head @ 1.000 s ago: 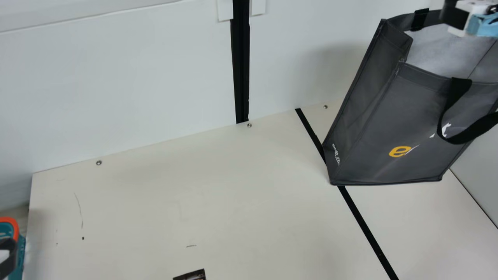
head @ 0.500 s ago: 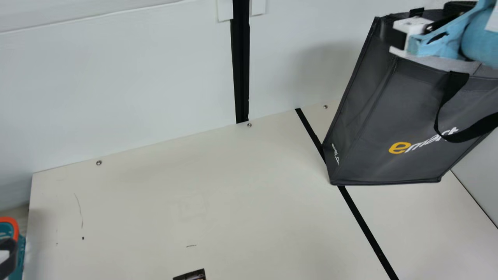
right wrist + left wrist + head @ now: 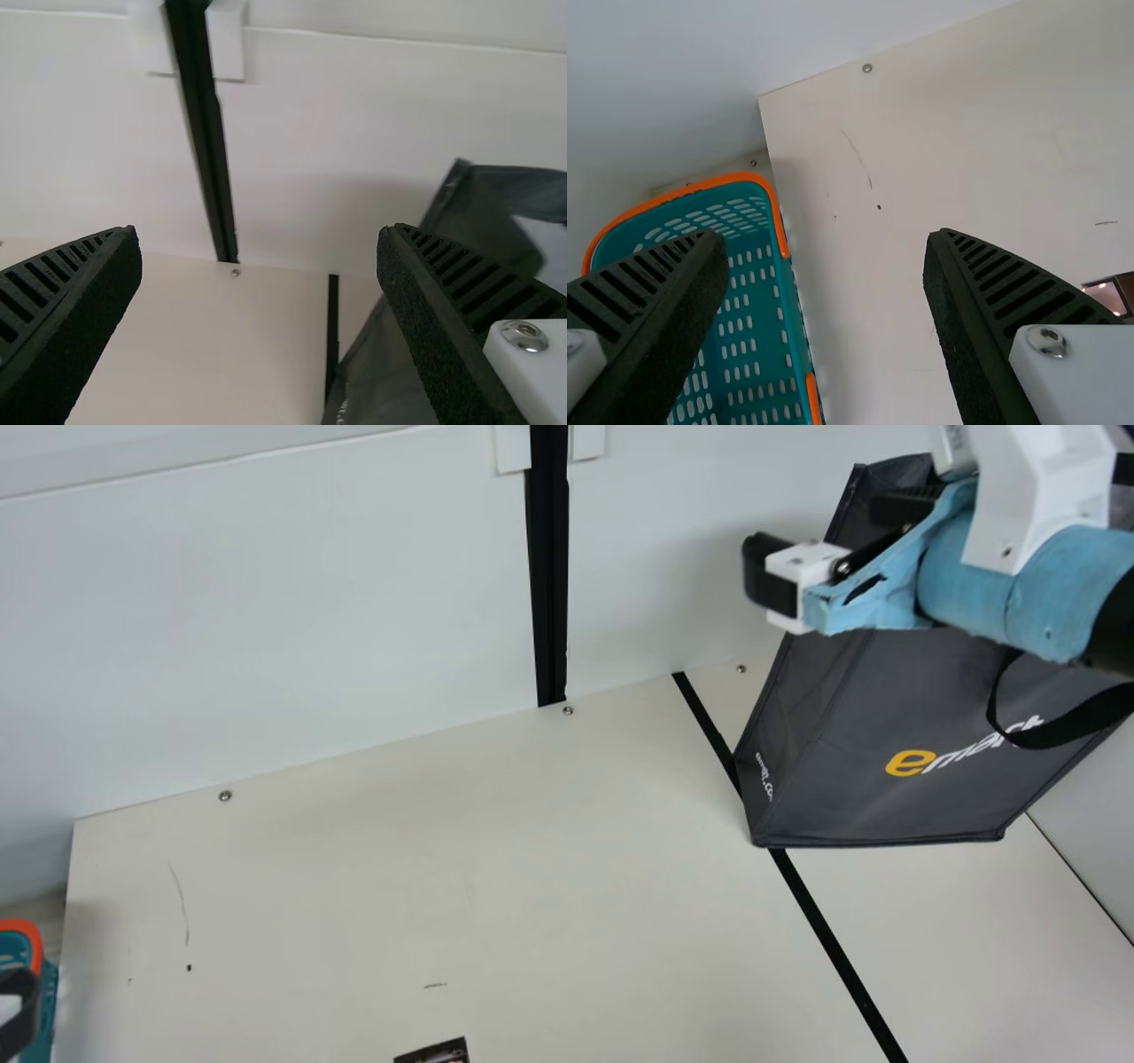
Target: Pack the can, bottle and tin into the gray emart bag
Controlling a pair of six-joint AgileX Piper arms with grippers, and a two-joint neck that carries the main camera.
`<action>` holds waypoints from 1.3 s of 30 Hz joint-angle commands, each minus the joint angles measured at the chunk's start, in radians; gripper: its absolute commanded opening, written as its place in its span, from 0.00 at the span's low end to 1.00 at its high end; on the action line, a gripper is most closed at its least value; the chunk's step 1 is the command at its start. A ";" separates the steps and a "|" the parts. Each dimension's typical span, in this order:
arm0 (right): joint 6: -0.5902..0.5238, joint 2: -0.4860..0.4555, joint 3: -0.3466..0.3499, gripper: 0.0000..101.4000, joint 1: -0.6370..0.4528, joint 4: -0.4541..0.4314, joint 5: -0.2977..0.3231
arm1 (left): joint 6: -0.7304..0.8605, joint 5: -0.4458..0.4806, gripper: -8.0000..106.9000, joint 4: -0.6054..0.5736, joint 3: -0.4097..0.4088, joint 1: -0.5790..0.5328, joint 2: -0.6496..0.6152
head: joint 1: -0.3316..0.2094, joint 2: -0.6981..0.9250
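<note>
The gray emart bag (image 3: 868, 717) stands upright, mouth up, at the right rear of the table, one black handle hanging down its front. My right gripper (image 3: 828, 545) is open in front of the bag's upper left part. In the right wrist view, nothing is between the fingers of my right gripper (image 3: 259, 235), and the bag (image 3: 390, 354) lies partly behind one finger. A bit of my left gripper (image 3: 16, 1010) shows at the main view's lower left edge. In the left wrist view my left gripper (image 3: 824, 241) is open above the table, holding nothing.
A teal basket with an orange rim (image 3: 700, 184) stands beside the table's left end. A small dark printed item (image 3: 436, 1052) is cut off at the main view's bottom edge. White walls rise behind the table (image 3: 399, 868) and at its right.
My right arm has come in from the upper right and moved left across the front of the bag's top. The bag's upper part has shifted slightly left. My left gripper has kept still.
</note>
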 commanded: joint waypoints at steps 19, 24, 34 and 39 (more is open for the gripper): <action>0.056 -0.106 0.189 0.90 0.111 -0.013 0.090 | 0.000 0.000 0.85 0.000 0.000 0.000 0.000 | -0.023 -0.001; 0.054 -0.125 0.224 0.90 0.114 -0.011 0.122 | 0.000 0.000 0.85 0.000 0.000 0.000 0.000 | -0.023 -0.001; 0.045 -0.162 0.294 0.90 0.119 -0.014 0.159 | 0.000 0.000 0.85 0.000 0.000 0.000 0.000 | -0.023 -0.001; 0.034 -0.173 0.331 0.90 0.122 -0.010 0.159 | 0.000 0.002 0.85 0.000 0.000 0.000 0.000 | -0.023 -0.001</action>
